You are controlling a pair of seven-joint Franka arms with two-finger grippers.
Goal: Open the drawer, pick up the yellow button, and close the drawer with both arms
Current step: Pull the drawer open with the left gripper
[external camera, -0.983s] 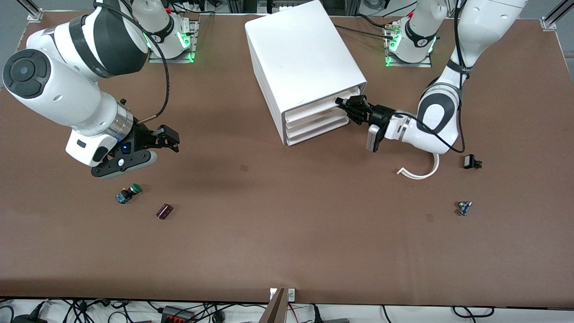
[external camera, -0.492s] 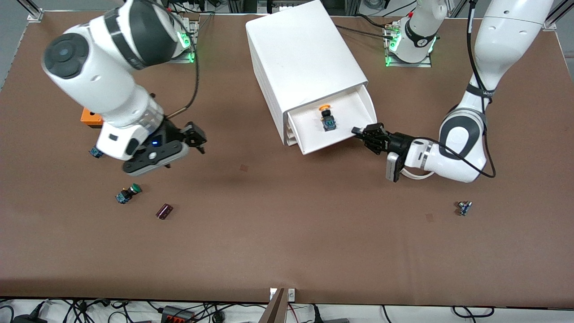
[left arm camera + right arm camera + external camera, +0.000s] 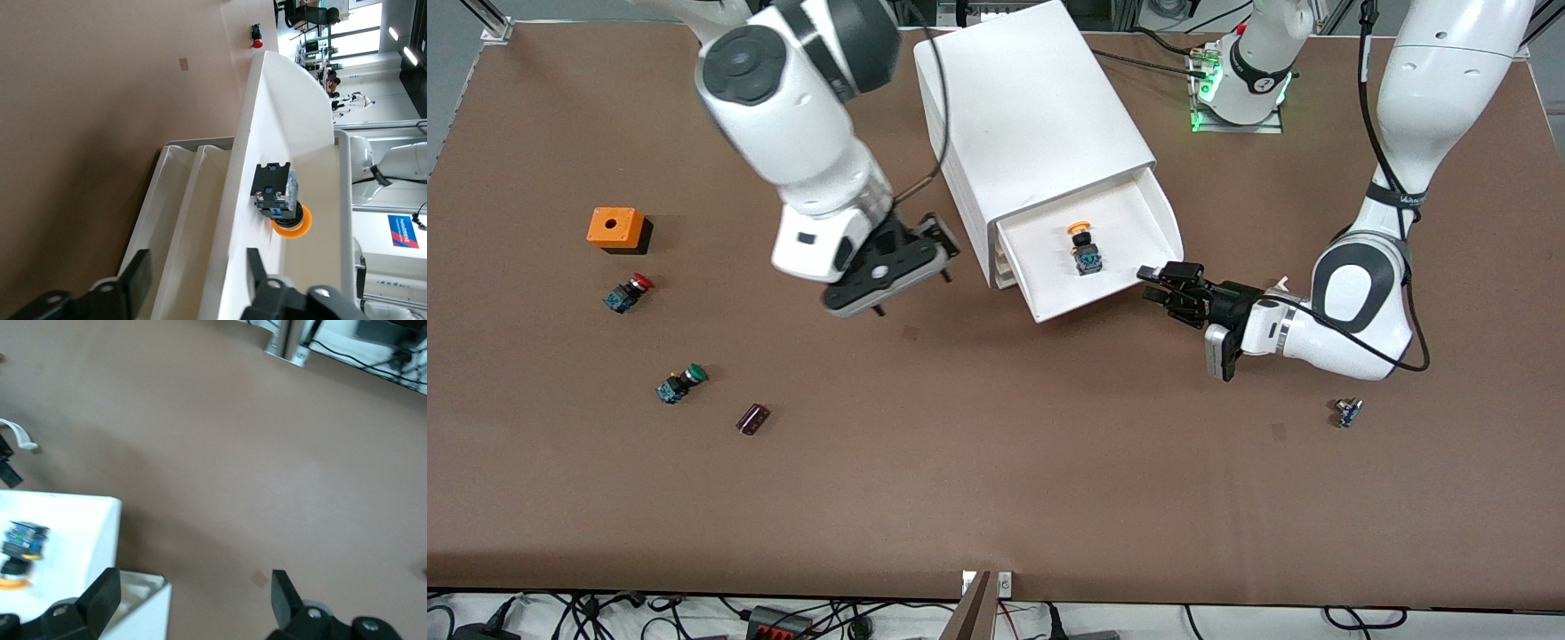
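The white cabinet (image 3: 1023, 107) stands at the middle of the table near the arms' bases. Its top drawer (image 3: 1112, 295) is pulled well out. The button (image 3: 1085, 247) lies in it on its side, orange-yellow cap and blue-black body, also seen in the left wrist view (image 3: 280, 197) and the right wrist view (image 3: 20, 547). My left gripper (image 3: 1158, 283) is open at the drawer's front corner, and the drawer's front wall (image 3: 230, 220) runs between its fingers. My right gripper (image 3: 944, 253) is open and holds nothing, over the table beside the cabinet on the right arm's side.
Toward the right arm's end lie an orange box (image 3: 615, 228), a red-capped button (image 3: 627, 292), a green-capped button (image 3: 680, 382) and a dark cylinder (image 3: 752, 418). A small part (image 3: 1347, 412) lies toward the left arm's end, nearer the camera.
The left gripper pulled the drawer out, baring the button, then opened its fingers. The right arm swung from its end of the table to beside the cabinet.
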